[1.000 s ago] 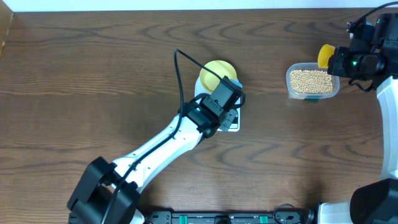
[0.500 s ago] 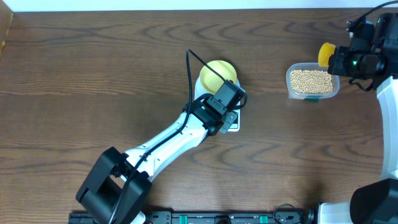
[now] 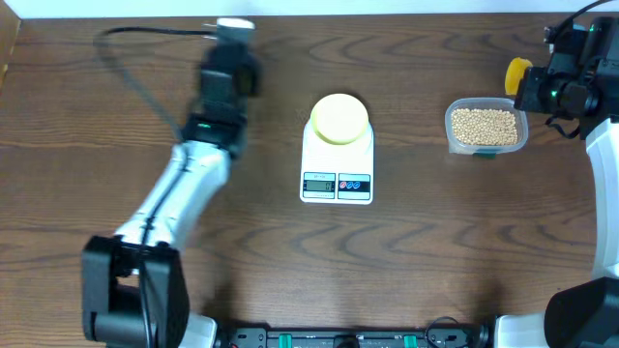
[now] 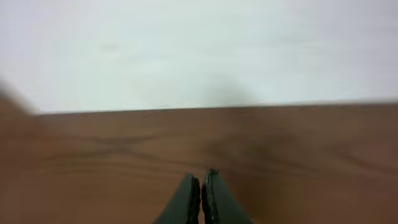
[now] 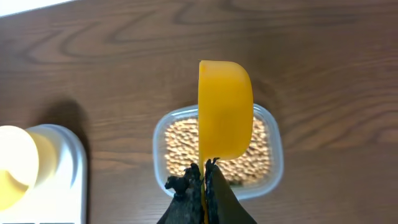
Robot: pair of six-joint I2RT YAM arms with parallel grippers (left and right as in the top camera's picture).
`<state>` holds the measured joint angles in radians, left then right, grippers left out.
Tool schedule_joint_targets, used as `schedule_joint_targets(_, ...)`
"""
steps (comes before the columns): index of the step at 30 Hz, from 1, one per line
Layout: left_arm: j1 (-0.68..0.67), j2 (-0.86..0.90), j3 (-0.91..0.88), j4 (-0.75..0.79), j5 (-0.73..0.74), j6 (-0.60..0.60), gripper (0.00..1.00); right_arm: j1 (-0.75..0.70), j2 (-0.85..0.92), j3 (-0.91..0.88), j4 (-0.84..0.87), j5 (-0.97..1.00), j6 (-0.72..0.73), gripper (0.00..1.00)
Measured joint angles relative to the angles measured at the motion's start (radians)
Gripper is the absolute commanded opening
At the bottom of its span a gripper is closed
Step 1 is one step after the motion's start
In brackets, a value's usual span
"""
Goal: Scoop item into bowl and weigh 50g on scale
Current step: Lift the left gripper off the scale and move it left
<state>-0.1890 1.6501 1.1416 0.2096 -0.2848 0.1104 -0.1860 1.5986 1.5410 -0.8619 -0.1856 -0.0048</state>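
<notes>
The pale-yellow bowl [image 3: 338, 118] stands on the white scale [image 3: 337, 164] at the table's middle; both also show at the left edge of the right wrist view, the bowl [image 5: 15, 165] and the scale [image 5: 68, 186]. The beige beans [image 3: 485, 124] fill a clear tub [image 3: 486, 147] at the right, also in the right wrist view [image 5: 217, 149]. My right gripper [image 5: 204, 169] is shut on a yellow measuring spoon [image 5: 225, 109], held above the tub's right side [image 3: 519, 73]. My left gripper [image 4: 201, 180] is shut and empty, left of the table's middle near the back edge [image 3: 235, 29].
The white wall meets the table's back edge [image 4: 205, 107] just ahead of the left gripper. The left arm [image 3: 184, 184] stretches over the table's left half. A black rail [image 3: 348, 338] runs along the front edge.
My left arm has swung from over the scale to the back of the table, just left of the middle, uncovering the bowl and scale. The right gripper with the spoon has shifted slightly right.
</notes>
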Motion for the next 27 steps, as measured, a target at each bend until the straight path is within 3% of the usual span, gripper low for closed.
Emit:
schedule_joint_targets(9, 0.374, 0.068, 0.000, 0.014, -0.015, 0.002, 0.08, 0.000, 0.016, 0.000, 0.116, 0.101, -0.003, 0.01)
schedule_joint_targets(15, 0.386, 0.123, -0.002, -0.194, -0.017, -0.026, 0.08, 0.000, 0.063, 0.000, 0.168, 0.116, -0.003, 0.01)
schedule_joint_targets(19, 0.338, 0.124, -0.002, -0.212, -0.017, -0.062, 0.08, 0.000, 0.086, 0.000, 0.170, 0.117, 0.009, 0.01)
schedule_joint_targets(20, 0.326, 0.124, -0.002, -0.202, -0.017, -0.066, 0.16, 0.000, 0.088, 0.000, 0.171, 0.117, 0.014, 0.01)
schedule_joint_targets(21, 0.313, 0.124, -0.002, -0.190, -0.016, -0.070, 0.98, 0.000, 0.088, 0.000, 0.172, 0.117, 0.020, 0.01)
schedule_joint_targets(27, 0.270, 0.124, -0.002, -0.153, -0.012, -0.114, 0.98, 0.000, 0.088, 0.000, 0.179, 0.128, 0.046, 0.01)
